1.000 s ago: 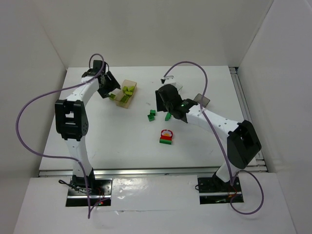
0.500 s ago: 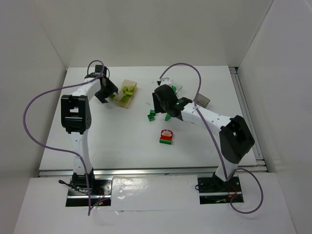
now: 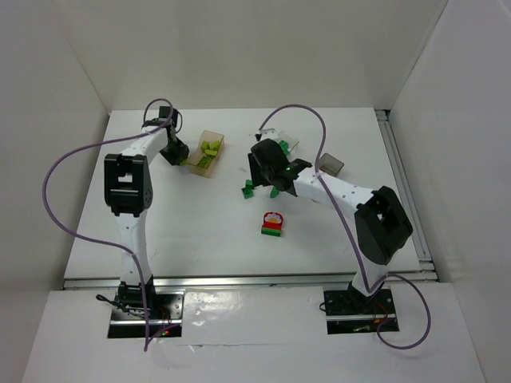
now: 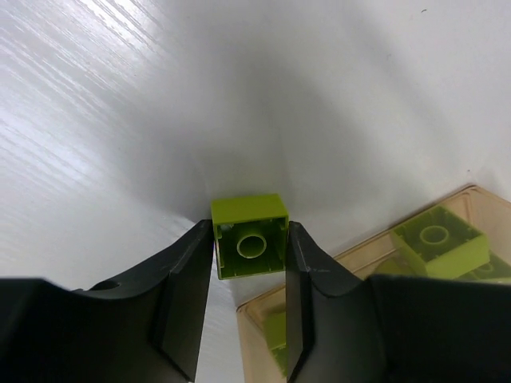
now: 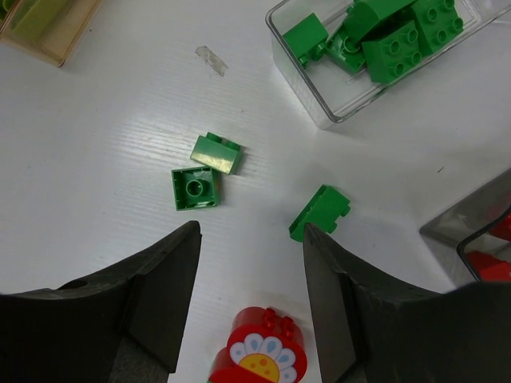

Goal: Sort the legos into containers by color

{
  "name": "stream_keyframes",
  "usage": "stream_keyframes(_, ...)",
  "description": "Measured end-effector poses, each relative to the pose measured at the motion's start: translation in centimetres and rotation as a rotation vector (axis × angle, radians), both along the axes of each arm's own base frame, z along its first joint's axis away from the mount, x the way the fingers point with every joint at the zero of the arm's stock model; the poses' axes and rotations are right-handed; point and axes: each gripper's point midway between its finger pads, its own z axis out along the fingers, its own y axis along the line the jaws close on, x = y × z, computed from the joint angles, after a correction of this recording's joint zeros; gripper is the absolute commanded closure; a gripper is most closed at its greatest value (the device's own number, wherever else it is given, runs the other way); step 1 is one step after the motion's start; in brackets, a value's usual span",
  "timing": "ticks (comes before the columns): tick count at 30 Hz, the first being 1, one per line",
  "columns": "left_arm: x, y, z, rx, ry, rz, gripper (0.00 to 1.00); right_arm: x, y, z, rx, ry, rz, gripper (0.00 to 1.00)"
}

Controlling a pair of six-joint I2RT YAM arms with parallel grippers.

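Observation:
My left gripper [image 4: 249, 227] is shut on a lime brick [image 4: 247, 209] that sits on the white table just outside the amber tub [image 4: 361, 257]; in the top view the left gripper [image 3: 175, 151] is at that amber tub's [image 3: 204, 163] left end. More lime bricks [image 4: 437, 241] lie inside it. My right gripper [image 5: 250, 231] hangs open and empty above three loose green bricks [image 5: 194, 188] [image 5: 216, 153] [image 5: 319, 212] and a red flower brick [image 5: 259, 353]. The clear tub [image 5: 307, 104] holds green bricks [image 5: 399, 48].
The smoky grey tub [image 5: 455, 227] with red bricks [image 5: 485, 267] stands at the right; in the top view this grey tub [image 3: 332, 165] is near the table's right side. The right gripper [image 3: 267, 169] hovers mid-table. White walls enclose the table on three sides.
The left gripper has swung in by the amber tub's end and closed on the lime brick. The right arm has come down a little, its gripper staying open over the green bricks.

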Motion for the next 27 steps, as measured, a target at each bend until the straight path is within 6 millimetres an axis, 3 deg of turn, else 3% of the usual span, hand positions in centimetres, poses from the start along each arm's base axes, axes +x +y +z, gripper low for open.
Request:
stream_keyframes(5,-0.9,0.0,1.5,0.008,-0.011,-0.036,0.59,0.0,0.0,0.0,-0.002,0.0,-0.002,0.38)
stream_keyframes(11,-0.9,-2.2,9.1,0.016,-0.178,-0.171,0.59,0.1,-0.4,-0.1,-0.009,-0.002,-0.012,0.38)
stream_keyframes(14,-0.8,-4.4,11.5,0.018,-0.24,-0.235,0.58,0.2,-0.6,-0.1,-0.011,-0.005,-0.018,0.38)
stream_keyframes(18,-1.1,-7.1,10.8,0.01,-0.231,-0.298,0.45,-0.2,-1.2,-0.2,-0.021,-0.005,-0.027,0.38)
stream_keyframes(20,-1.3,-8.0,9.8,0.011,-0.207,-0.322,0.29,-0.4,-1.6,-0.2,-0.027,-0.006,-0.033,0.38)
stream_keyframes(23,-1.5,-8.4,8.0,0.018,-0.154,-0.344,0.14,-0.7,-2.3,-0.1,-0.035,-0.008,-0.045,0.34)
stream_keyframes(27,-2.0,-8.3,6.6,0.019,-0.107,-0.346,0.13,-0.7,-3.0,0.2,-0.031,-0.013,-0.064,0.33)
